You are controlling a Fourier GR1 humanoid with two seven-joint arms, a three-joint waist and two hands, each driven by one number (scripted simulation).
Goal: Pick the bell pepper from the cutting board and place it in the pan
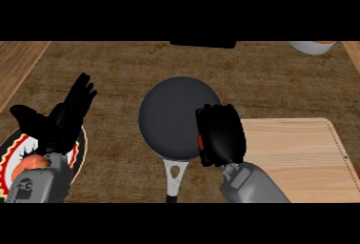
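Note:
A dark grey pan [175, 114] sits in the middle of the counter, its light handle [174, 174] pointing toward me. My right hand [221, 136] hovers over the pan's right rim, fingers curled round the bell pepper [200, 141], of which only a red-orange sliver shows at the hand's left side. The wooden cutting board [299, 157] lies to the right, bare on top. My left hand [63, 116] rests open at the left with its fingers up.
A patterned plate [14, 147] with an orange item [32, 164] lies under my left forearm. A white bowl [309, 46] stands at the far right. A dark object [204, 44] sits at the far edge.

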